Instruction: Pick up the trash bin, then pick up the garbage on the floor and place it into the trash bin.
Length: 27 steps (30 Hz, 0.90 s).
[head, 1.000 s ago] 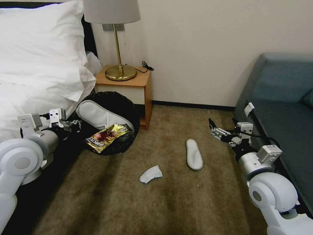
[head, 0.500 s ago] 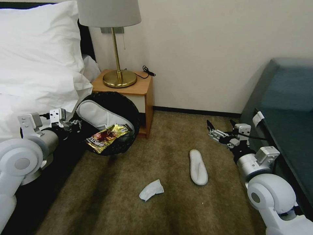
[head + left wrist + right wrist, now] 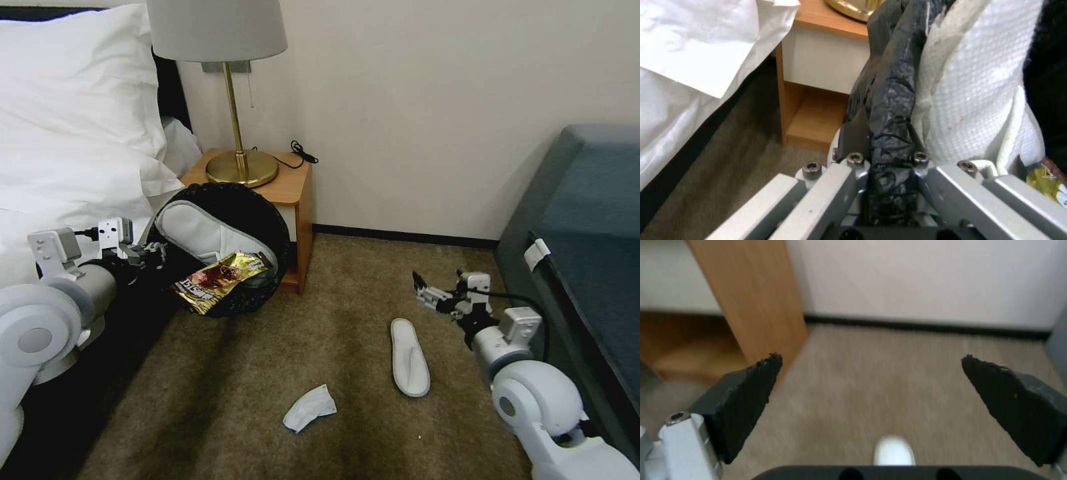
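Trash bin: the trash bin sits left of centre in the head view, lifted off the carpet and tipped so its dark mouth faces the camera; its crinkled black liner is folded over the rim.
Inside the bin: a white slipper leans against the inner wall, and a red and gold snack wrapper hangs over the lower lip.
Left gripper: the left gripper is clenched on the bin's bagged rim, one finger inside and one outside; in the head view it lies at the left, beside the bed.
Garbage on the floor: a second white slipper lies flat right of centre, and a crumpled white tissue lies lower centre, well apart from it.
Right gripper: the right gripper hovers just above and to the right of the floor slipper's far end, its jaws spread wide and holding nothing; the slipper's end shows at the bottom of the right wrist view, between the pads.
Step in hand: the bin is already held, so the collecting step is under way, with the floor slipper the likely target.
Next move calls for: lowering the released gripper over the slipper, closing across its narrow width on the thin, limp edge, and carrying it left to the bin mouth without knocking the wrapper.
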{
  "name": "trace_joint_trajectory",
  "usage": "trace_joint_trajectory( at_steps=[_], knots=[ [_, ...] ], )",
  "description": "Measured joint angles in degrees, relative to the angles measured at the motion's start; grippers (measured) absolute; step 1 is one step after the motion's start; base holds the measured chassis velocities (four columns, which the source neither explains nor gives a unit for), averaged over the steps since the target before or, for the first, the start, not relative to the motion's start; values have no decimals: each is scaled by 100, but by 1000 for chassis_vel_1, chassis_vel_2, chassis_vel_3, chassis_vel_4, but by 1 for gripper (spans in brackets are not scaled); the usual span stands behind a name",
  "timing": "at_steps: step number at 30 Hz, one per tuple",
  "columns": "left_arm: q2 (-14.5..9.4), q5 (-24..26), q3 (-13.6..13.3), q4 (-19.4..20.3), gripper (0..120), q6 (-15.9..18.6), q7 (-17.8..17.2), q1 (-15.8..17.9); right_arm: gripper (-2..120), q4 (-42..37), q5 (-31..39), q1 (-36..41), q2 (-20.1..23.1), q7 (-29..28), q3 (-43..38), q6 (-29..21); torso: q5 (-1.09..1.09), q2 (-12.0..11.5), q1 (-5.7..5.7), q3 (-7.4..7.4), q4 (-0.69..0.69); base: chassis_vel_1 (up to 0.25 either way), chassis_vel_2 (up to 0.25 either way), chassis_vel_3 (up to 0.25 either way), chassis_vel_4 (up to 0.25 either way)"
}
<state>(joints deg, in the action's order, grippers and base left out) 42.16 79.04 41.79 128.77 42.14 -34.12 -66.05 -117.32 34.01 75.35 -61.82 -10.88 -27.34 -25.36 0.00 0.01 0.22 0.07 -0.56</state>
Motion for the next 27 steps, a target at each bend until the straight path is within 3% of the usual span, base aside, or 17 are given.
trace_joint_trajectory(
  at_steps=[11, 27],
  knots=[
    [-29, 23, 65, 116, 3, 0, 7, -98, 100, 1469, 587, -587, -177, 0, 367, -243, 0, -1, 0, 1, 0, 0, 0, 0, 0],
    [-12, -8, -63, 101, 3, 0, 57, -38, 100, 3440, 538, -1353, -770, 338, 783, 22, 0, -1, 1, 1, 0, 0, 0, 0, 0]
  ],
)
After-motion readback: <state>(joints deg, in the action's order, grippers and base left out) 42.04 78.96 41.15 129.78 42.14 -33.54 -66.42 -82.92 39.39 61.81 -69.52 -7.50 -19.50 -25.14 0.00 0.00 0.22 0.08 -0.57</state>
